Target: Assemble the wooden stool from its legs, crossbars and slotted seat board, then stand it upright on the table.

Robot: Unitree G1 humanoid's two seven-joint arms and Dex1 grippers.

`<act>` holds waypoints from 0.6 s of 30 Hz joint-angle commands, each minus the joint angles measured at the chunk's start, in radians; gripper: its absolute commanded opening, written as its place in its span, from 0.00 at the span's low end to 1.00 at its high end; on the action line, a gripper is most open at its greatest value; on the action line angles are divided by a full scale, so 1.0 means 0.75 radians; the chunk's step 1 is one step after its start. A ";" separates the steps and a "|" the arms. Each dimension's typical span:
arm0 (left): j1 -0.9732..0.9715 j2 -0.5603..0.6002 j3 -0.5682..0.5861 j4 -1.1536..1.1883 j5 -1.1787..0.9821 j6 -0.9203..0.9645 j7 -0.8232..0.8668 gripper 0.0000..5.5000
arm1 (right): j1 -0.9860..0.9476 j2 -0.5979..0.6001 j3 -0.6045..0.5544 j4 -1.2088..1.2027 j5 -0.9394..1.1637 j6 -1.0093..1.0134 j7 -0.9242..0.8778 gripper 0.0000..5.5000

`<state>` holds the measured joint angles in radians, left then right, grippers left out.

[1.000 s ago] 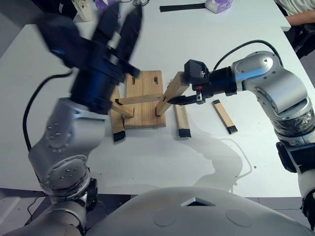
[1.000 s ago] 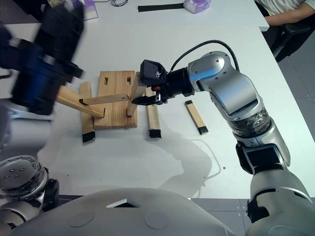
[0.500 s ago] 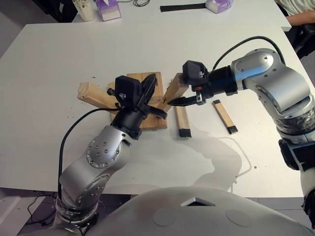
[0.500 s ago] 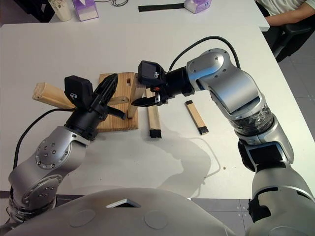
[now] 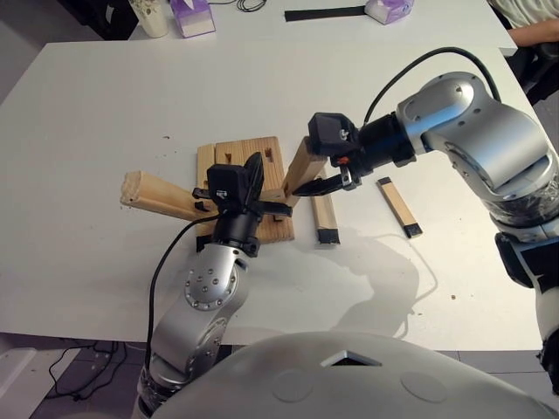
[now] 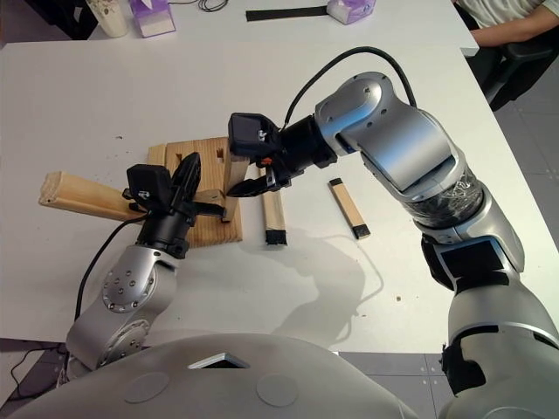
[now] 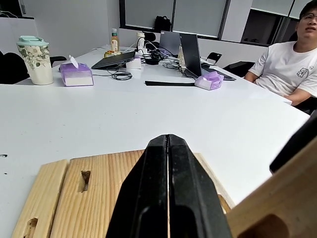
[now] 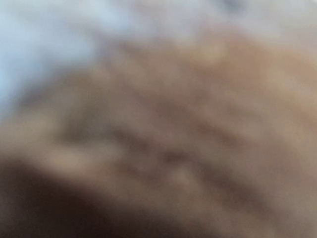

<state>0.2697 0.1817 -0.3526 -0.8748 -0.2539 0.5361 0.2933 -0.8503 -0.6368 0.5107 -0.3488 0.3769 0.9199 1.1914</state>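
Observation:
A half-built frame of two wooden legs joined by a crossbar (image 5: 271, 195) stands over the slotted seat board (image 5: 262, 150), which lies flat on the white table (image 5: 105, 105). My right gripper (image 5: 307, 184) is shut on the right leg (image 5: 303, 162), holding it tilted. The left leg (image 5: 159, 193) slants out to the left. My left gripper (image 5: 255, 164) is low beside the crossbar, pointing over the board, its fingers (image 7: 168, 163) pressed together with nothing between them. Another leg (image 5: 324, 216) lies flat on the table, and a short bar (image 5: 399, 208) lies to its right.
A further wooden piece (image 5: 205, 159) lies along the board's left edge. At the table's far edge are a cup (image 7: 34, 58), tissue boxes (image 7: 77, 77) and a black strip (image 5: 323, 13). A seated person (image 7: 285, 64) is at the far right corner.
My left arm has dropped from in front of the camera to the table, its gripper now at the crossbar. The frame and my right gripper shifted left; the left leg swung outward.

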 commanded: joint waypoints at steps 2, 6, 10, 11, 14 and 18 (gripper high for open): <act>-0.059 -0.134 0.077 -0.167 -0.184 -0.059 -0.063 0.00 | 0.107 -0.063 0.065 -0.008 -0.019 -0.033 0.028 0.36; -0.073 -0.065 0.179 -0.229 -0.421 -0.075 -0.144 0.00 | 0.155 -0.062 0.042 -0.056 0.000 -0.013 -0.022 0.36; -0.016 0.016 0.262 -0.203 -0.428 0.031 -0.159 0.00 | 0.182 -0.052 0.043 -0.103 0.010 -0.002 -0.060 0.36; 0.006 0.023 0.254 -0.193 -0.410 0.040 -0.161 0.00 | 0.178 -0.048 0.045 -0.104 0.010 -0.002 -0.065 0.36; 0.075 0.051 0.204 -0.175 -0.338 0.058 -0.169 0.00 | 0.158 -0.036 0.050 -0.104 0.019 0.006 -0.067 0.36; 0.119 0.063 0.107 -0.109 -0.209 0.064 -0.166 0.00 | 0.110 0.003 0.050 -0.108 0.063 0.056 -0.063 0.36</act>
<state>0.3418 0.2267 -0.2359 -1.0004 -0.4649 0.5751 0.1661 -0.7775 -0.6603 0.4952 -0.4381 0.3909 0.8947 1.1301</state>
